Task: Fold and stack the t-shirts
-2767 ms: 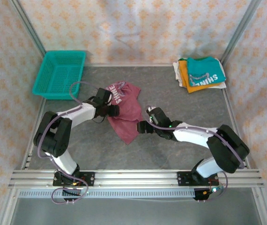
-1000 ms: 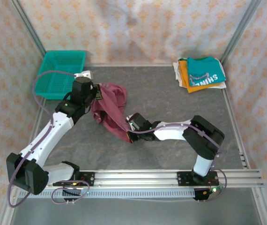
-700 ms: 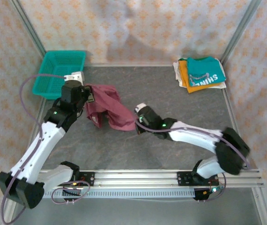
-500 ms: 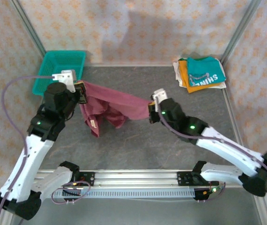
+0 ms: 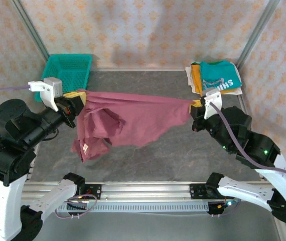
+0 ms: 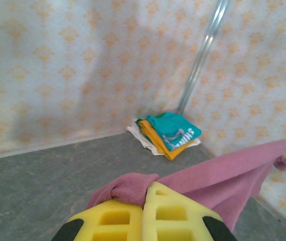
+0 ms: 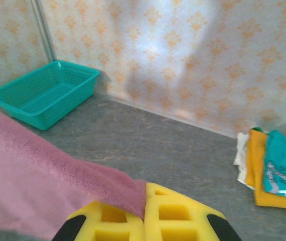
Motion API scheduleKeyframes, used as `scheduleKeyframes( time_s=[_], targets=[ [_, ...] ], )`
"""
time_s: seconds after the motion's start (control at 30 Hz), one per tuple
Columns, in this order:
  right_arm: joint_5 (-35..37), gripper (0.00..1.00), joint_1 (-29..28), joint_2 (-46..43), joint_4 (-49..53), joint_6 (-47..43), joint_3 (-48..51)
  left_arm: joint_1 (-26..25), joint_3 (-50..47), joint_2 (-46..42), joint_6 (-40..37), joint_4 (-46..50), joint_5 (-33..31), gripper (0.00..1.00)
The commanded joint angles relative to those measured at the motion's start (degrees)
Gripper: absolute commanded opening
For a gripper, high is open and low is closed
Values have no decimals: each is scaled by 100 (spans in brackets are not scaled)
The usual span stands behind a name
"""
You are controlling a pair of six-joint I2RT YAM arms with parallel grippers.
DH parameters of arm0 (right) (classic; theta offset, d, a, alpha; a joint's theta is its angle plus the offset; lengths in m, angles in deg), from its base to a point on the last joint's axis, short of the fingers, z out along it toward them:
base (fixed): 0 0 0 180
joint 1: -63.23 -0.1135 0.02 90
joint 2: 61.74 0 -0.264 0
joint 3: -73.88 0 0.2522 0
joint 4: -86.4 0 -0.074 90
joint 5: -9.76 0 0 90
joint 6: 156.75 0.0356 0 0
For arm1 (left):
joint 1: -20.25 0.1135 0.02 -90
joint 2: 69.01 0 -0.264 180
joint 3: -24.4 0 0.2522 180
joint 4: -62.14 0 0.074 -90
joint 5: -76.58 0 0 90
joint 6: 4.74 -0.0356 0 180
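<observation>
- Top external view: the grey bench (image 5: 148,90) runs across the enclosure. Much of its middle is hidden under the raised cloth.
- The maroon t-shirt (image 5: 128,118) is held above the bench, stretched between the two hands. Its top edge is taut from left to right. The rest hangs in loose folds that sag lowest on the left, and the folds hide much of its front. Whether the lowest fold touches the bench cannot be told.
- The teal mesh basket (image 5: 68,55) sits in the far left corner. Its near corner is covered by the left arm's white camera mount.
- A folded stack of t-shirts (image 5: 216,78) lies in the far right corner, well apart from the maroon one. A teal tee with white lettering is on top, and the orange-yellow and cream tees show only as edges beneath it.
- The left hand (image 5: 74,99) is clamped on a bunched corner of the shirt. In the left wrist view, its yellow fingers (image 6: 175,216) are pressed together on the bunched cloth, and their lower part is cut off by the frame edge.
- The right hand (image 5: 197,105) is pinched shut on the opposite corner. In the right wrist view, the cloth (image 7: 42,186) trails off to the left from its fingers (image 7: 178,213).
</observation>
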Motion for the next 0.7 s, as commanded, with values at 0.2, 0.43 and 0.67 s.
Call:
scheduleKeyframes(
  time_s=[0.2, 0.43, 0.67],
  targets=[
    [13, 0, 2009, 1150, 68, -362, -702, 69, -54, 1739, 617, -781, -94, 0],
    [-1216, 0, 3689, 4406, -1464, 137, -890, 287, -123, 4066, -304, -1714, -1019, 53],
    [-754, 60, 3986, 7616, -1012, 613, -3377, 238, 71, 5344, -390, -1862, -2354, 73]
  ],
)
